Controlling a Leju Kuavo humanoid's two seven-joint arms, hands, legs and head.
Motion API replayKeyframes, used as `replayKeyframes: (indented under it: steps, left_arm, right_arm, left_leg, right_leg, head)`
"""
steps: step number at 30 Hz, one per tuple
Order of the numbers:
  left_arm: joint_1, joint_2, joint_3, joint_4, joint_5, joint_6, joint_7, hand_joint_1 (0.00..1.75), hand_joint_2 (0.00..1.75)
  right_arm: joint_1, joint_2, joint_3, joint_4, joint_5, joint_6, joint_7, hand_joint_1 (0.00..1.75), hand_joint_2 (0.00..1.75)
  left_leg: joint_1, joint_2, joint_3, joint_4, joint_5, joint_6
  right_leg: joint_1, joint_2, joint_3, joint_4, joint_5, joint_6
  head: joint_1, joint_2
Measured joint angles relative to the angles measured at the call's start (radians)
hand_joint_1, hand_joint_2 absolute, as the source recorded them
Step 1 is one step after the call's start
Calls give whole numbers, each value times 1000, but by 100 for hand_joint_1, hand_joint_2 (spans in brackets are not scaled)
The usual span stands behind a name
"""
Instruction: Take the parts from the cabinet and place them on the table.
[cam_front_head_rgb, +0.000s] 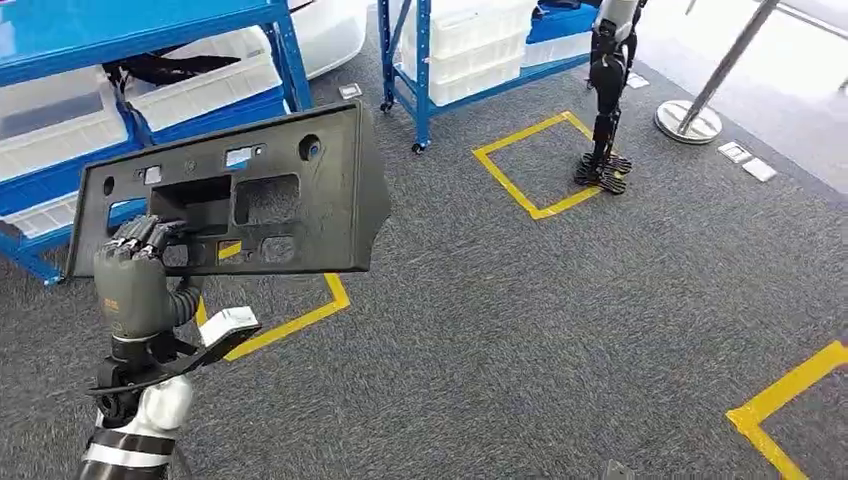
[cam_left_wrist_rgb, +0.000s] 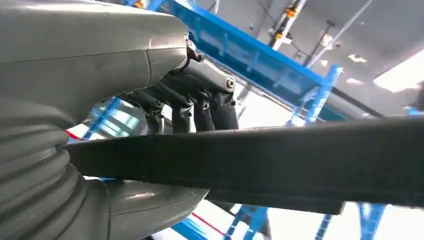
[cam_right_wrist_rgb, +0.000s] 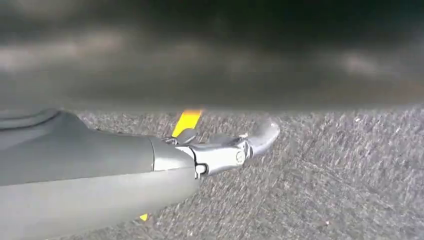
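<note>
The left hand (cam_front_head_rgb: 135, 265) grips a black plastic panel (cam_front_head_rgb: 260, 195) at the panel's lower left corner. In the head view the fingers (cam_front_head_rgb: 140, 232) curl over the edge beside a rectangular cut-out, and the panel is held raised in front of the robot, tilted with its right end higher. In the left wrist view the dark fingers (cam_left_wrist_rgb: 200, 107) press down on one face of the panel (cam_left_wrist_rgb: 280, 160) while the thick grey thumb lies under the other face (the panel is clamped between them).

The panel is clear of the floor and of the blue shelving rack (cam_front_head_rgb: 150, 40) behind it. The rack carries white plastic bins (cam_front_head_rgb: 200, 85). Small cut-outs in the panel's upper area show the background through them.

The right hand (cam_right_wrist_rgb: 215, 152) hangs above grey carpet (cam_right_wrist_rgb: 325, 180). Its thumb extends straight out; whether its fingers are spread or curled cannot be told from this angle. No object is seen in it.

Yellow tape (cam_front_head_rgb: 530, 165) marks squares on the carpet. A second blue rack (cam_front_head_rgb: 470, 50) stands further back, and the legs of another robot (cam_front_head_rgb: 605, 100) stand at one taped square. A silver pole base (cam_front_head_rgb: 688, 120) rests beyond it.
</note>
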Motion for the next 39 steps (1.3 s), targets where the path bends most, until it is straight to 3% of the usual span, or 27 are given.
replayKeyframes:
  steps: [1, 2, 3, 5, 7, 8, 10, 11, 12, 13, 16, 17, 18, 19, 21, 23, 24, 26, 27, 28, 29, 32, 33, 35, 37, 38, 39]
  left_arm:
    - [3, -1, 0, 0, 0, 0, -2, 175, 175]
    - [5, -1, 0, -1, 0, 0, -3, 175, 175]
    - [7, -1, -1, -2, 0, 0, -8, 175, 175]
    - [23, 4, 0, -2, 5, 2, -15, 175, 175]
    - [40, 6, 1, -2, 8, 1, -21, 175, 175]
    - [46, 7, 1, -2, 9, 1, -22, 175, 175]
    - [51, 8, 0, -2, 10, 1, -22, 175, 175]
    - [51, 8, 0, -2, 11, 1, -22, 175, 175]
    - [51, 10, 0, -2, 12, 0, -22, 175, 175]
    - [52, 12, 0, -2, 13, 0, -22, 175, 175]
    - [51, 13, 0, -3, 16, 0, -21, 175, 175]
    - [50, 12, 0, -4, 16, 0, -21, 175, 175]
    - [48, 12, 0, -5, 16, 0, -21, 175, 175]
    - [48, 13, 0, -6, 16, 0, -21, 175, 175]
    - [49, 14, 1, -6, 18, 0, -19, 175, 175]
    - [49, 14, 1, -6, 18, 0, -19, 175, 175]
    - [48, 14, 1, -6, 18, 0, -19, 175, 175]
    - [44, 14, 0, -6, 18, -2, -19, 175, 175]
    - [39, 14, 0, -6, 19, -2, -18, 175, 175]
    - [37, 14, 0, -6, 20, -3, -15, 175, 175]
    - [31, 14, 0, -6, 23, -3, -14, 175, 175]
    - [26, 13, -2, -6, 32, -8, -14, 175, 175]
    - [19, 14, -3, -5, 34, -10, -13, 175, 175]
    - [16, 17, -6, -3, 39, -16, -13, 175, 175]
    - [17, 21, -7, 5, 48, -23, -15, 175, 175]
    - [17, 21, -8, 9, 53, -27, -16, 175, 175]
    - [17, 21, -10, 11, 54, -28, -16, 175, 175]
  right_arm:
    - [2, 0, 0, 0, 2, 0, 0, 0, 0]
    - [4, -3, 0, 0, 5, 1, 2, 0, 0]
    - [5, 1, 1, 0, 8, 2, 3, 0, 0]
    - [1, -2, 3, 0, 13, 2, 6, 0, 0]
    - [1, -2, 6, 0, 18, 3, 6, 0, 0]
    - [3, -2, 6, 0, 20, 4, 6, 0, 0]
    - [3, -2, 7, 0, 21, 8, 2, 0, 0]
    - [2, -2, 7, 0, 23, 11, -1, 0, 0]
    - [1, -2, 8, 0, 23, 12, -3, 0, 0]
    - [-3, -2, 8, 0, 23, 15, -6, 0, 0]
    - [3, -2, 8, 0, 23, 16, -8, 0, 0]
    - [5, -5, 8, 0, 23, 16, -8, 0, 0]
    - [7, 0, 8, 0, 23, 17, -8, 0, 0]
    - [4, 2, 9, 0, 23, 17, -8, 0, 0]
    - [-1, 4, 10, 0, 23, 17, -8, 0, 0]
    - [0, 5, 10, 0, 21, 17, -8, 0, 0]
    - [1, 5, 10, 0, 19, 17, -8, 0, 0]
    - [0, 5, 10, 0, 19, 17, -11, 0, 0]
    - [-2, 5, 10, 0, 18, 17, -13, 0, 0]
    - [-7, 6, 10, 0, 17, 18, -14, 0, 0]
    - [-8, 7, 10, 0, 17, 19, -17, 0, 0]
    - [-4, 6, 10, 0, 13, 20, -19, 0, 0]
    - [1, 6, 10, 0, 11, 20, -21, 0, 0]
    - [-3, 8, 10, 0, 9, 21, -23, 0, 0]
    - [-3, 7, 9, 0, 8, 21, -24, 0, 0]
    - [-1, 7, 9, 0, 7, 21, -24, 0, 0]
    - [0, 8, 9, 0, 6, 21, -24, 0, 0]
  left_leg:
    - [2, 11, 4, -5, 1, -9]
    - [8, 4, 1, 0, -8, -16]
    - [11, -48, -7, 32, -36, -16]
    - [9, -111, -76, 194, -127, -14]
    - [8, -124, -142, 324, -169, -13]
    - [8, -123, -144, 320, -153, -9]
    - [8, -130, -82, 188, -68, -1]
    - [9, -149, -41, 105, -27, 3]
    - [11, -195, -11, 38, -8, 7]
    - [14, -206, 0, 16, -18, 5]
    - [-1, -175, -4, 18, -13, 15]
    - [10, -159, 2, 3, -5, 26]
    - [9, -150, 6, 0, -2, 32]
    - [8, -136, 5, -2, -1, 38]
    - [5, -107, 4, -2, -2, 39]
    - [5, -81, 2, -1, -3, 39]
    - [6, -66, 2, -1, -3, 38]
    - [8, -43, 4, -1, -6, 32]
    - [5, -33, 8, 0, -8, 25]
    - [-4, -22, 7, 2, -13, 15]
    - [-4, -13, 10, 0, -13, 9]
    - [0, 22, 27, -13, -14, -12]
    - [8, -18, 24, 2, -30, -19]
    - [7, -101, -29, 132, -110, -14]
    - [4, -121, -107, 291, -175, -12]
    - [3, -122, -125, 318, -174, -8]
    - [2, -123, -118, 294, -149, -3]
  right_leg:
    - [1, 14, -2, -2, 2, -8]
    - [-13, 25, 4, -9, 8, -19]
    - [-14, 36, 5, -8, 9, -23]
    - [-11, 58, 4, -8, 11, -40]
    - [-4, 87, 4, -7, 10, -41]
    - [-2, 102, 5, -7, 10, -41]
    - [0, 131, 8, -5, 10, -41]
    - [0, 144, 9, -2, 10, -40]
    - [-2, 156, 7, 0, 10, -40]
    - [10, 167, 0, 7, 8, -35]
    - [-5, 195, -11, -6, 18, -13]
    - [3, 189, -22, 1, 17, -9]
    - [4, 127, -33, 24, 6, -8]
    - [6, 88, -62, 79, -24, -12]
    - [0, 63, -145, 245, -90, -16]
    - [-8, 59, -182, 320, -105, -4]
    - [-12, 56, -160, 278, -86, 8]
    - [-17, 28, -56, 94, -24, 29]
    - [-16, -27, 0, 4, -5, 32]
    - [-5, -38, 7, -3, -1, 25]
    - [-4, -21, -1, -3, 4, 12]
    - [-1, 19, -3, -8, 9, -10]
    - [-17, 32, 2, -11, 13, -16]
    - [-13, 52, 3, -11, 14, -35]
    - [-5, 82, 2, -11, 14, -37]
    - [-1, 97, 2, -11, 15, -40]
    - [2, 111, 3, -10, 15, -40]
  head:
    - [0, 0]
    - [-2, 0]
    - [-6, 0]
    - [-13, 0]
    - [-13, 0]
    - [-12, 0]
    - [-13, 0]
    - [-13, 0]
    - [-14, 0]
    - [-10, 0]
    - [-12, 0]
    - [-12, 0]
    - [-9, 0]
    - [-3, 0]
    - [-3, 0]
    - [-2, 0]
    - [-2, 0]
    - [-2, 0]
    - [0, 0]
    - [2, 0]
    - [-3, 0]
    - [-2, 0]
    - [-6, 0]
    - [-12, 0]
    - [-16, 0]
    - [-16, 0]
    - [-15, 0]
